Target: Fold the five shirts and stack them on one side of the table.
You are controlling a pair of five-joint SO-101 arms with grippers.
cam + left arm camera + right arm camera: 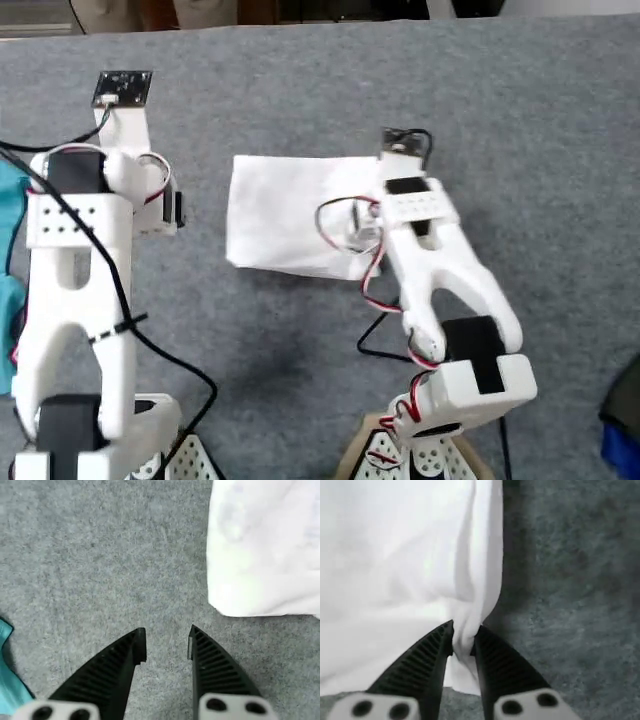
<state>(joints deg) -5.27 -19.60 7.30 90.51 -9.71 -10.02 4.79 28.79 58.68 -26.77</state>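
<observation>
A white shirt, folded into a rough rectangle, is seen lying flat near the middle of the table, well apart from every table edge. Its right-hand edge is bunched into a ridge, and this ridge is pinched between the fingers of the right gripper. The shirt's left edge and near corner are left free, with bare grey surface beside them. Over that surface the left gripper is held, its fingers parted and nothing between them. A teal shirt is found at the table's left edge, and a dark and blue cloth at the right edge.
</observation>
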